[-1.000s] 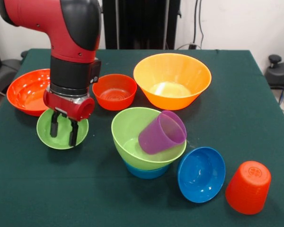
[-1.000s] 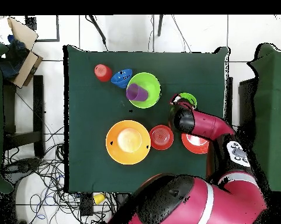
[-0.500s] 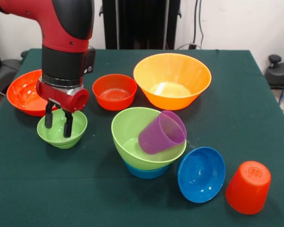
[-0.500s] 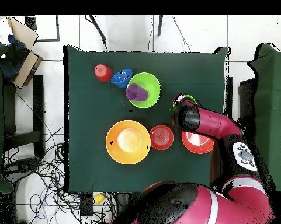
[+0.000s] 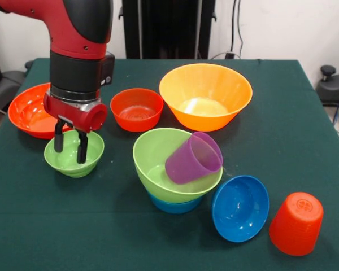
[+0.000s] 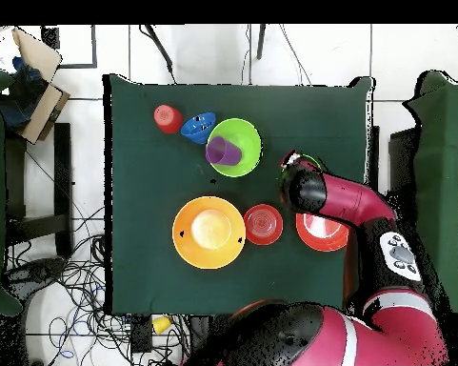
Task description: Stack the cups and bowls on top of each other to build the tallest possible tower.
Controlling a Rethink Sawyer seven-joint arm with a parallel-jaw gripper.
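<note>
Dark green cloth covers the table; pale wall, a black stand and cables behind it, tiled floor and a cardboard box off one corner in the overhead view. From above, the arm hides nearly all of the small light green bowl; only a sliver of its rim shows. Gripper points down, somewhat tilted, at this bowl, both fingers at its opening, the jaws wide open, not clamped on it.

Tower: large light green bowl nested on a light blue bowl, mostly concealed, with the purple cup lying tilted inside. Dark blue bowl just beside it, tipped. Orange-red cup upside down, near the table's edge. Medium red-orange bowl and yellow-orange bowl upright further back; large red-orange bowl partly behind the arm.
</note>
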